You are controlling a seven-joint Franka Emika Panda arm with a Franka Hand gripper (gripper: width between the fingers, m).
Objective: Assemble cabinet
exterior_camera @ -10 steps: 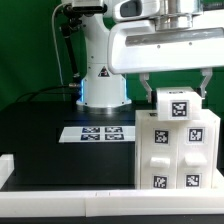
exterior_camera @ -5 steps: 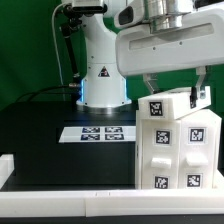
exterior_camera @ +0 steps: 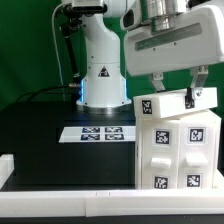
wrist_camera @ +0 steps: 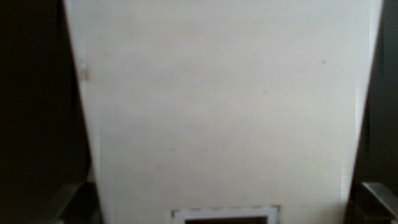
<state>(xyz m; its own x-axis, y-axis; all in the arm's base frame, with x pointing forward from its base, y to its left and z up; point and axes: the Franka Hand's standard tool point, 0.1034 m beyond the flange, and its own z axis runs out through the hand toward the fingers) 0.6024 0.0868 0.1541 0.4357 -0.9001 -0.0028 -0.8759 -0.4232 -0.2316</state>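
The cabinet [exterior_camera: 178, 150] is a tall white box with black-and-white tags, standing on the black table at the exterior view's right. A white tagged top panel [exterior_camera: 150, 106] lies on top of it, slightly askew. My gripper [exterior_camera: 175, 94] is straight above, one finger on each side of this panel, and looks shut on it. In the wrist view the panel [wrist_camera: 222, 110] fills the picture. The dark fingertips [wrist_camera: 68, 205] sit at its two edges, with my gripper [wrist_camera: 222, 205] centred over it.
The marker board [exterior_camera: 100, 132] lies flat on the black table [exterior_camera: 40, 125], to the left of the cabinet in the exterior view. The white robot pedestal [exterior_camera: 103, 85] stands behind it. A white rail [exterior_camera: 60, 182] runs along the table's front edge.
My hand has turned above the cabinet. The top panel has turned with it, and its tag has slid from the exterior view's right to its left.
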